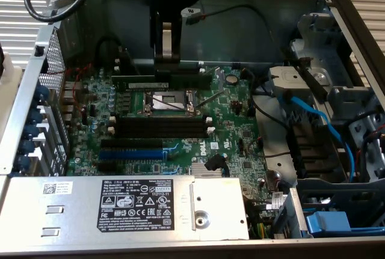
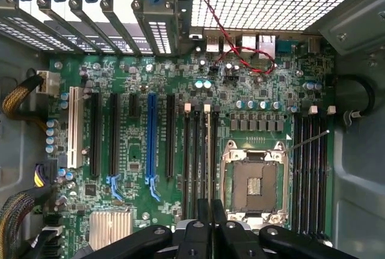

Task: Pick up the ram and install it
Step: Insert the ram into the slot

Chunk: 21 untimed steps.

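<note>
ram point(image 1: 161, 82) in gripper point(image 1: 166, 59), exterior view broadside, wrist view edge-on

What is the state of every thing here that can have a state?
gripper: shut on the ram
ram: held upright on its long edge; seated or not, cannot tell
blue expansion slot: empty
CPU socket: bare, no cooler on it
computer case: open

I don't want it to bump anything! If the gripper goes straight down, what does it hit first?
Probably the long black memory slots beside the processor socket. The ram held in the gripper would reach them first, though the height is hard to judge.
</note>
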Each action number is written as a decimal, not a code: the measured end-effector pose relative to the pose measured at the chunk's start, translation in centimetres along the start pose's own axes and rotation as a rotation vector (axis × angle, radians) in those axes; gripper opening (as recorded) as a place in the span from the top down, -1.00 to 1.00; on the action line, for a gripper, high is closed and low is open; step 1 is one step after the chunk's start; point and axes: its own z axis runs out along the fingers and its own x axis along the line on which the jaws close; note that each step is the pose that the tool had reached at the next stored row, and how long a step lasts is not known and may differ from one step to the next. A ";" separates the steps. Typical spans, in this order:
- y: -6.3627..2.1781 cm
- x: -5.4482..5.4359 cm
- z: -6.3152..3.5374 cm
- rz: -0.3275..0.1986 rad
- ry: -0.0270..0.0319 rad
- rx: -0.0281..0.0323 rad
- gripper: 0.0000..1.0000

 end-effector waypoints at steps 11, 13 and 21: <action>-0.27 0.6 1.27 0.000 0.0001 -0.0001 0.76; -0.28 0.6 1.57 0.003 0.0001 0.0000 0.76; -0.29 0.7 2.58 0.009 0.0001 0.0002 0.76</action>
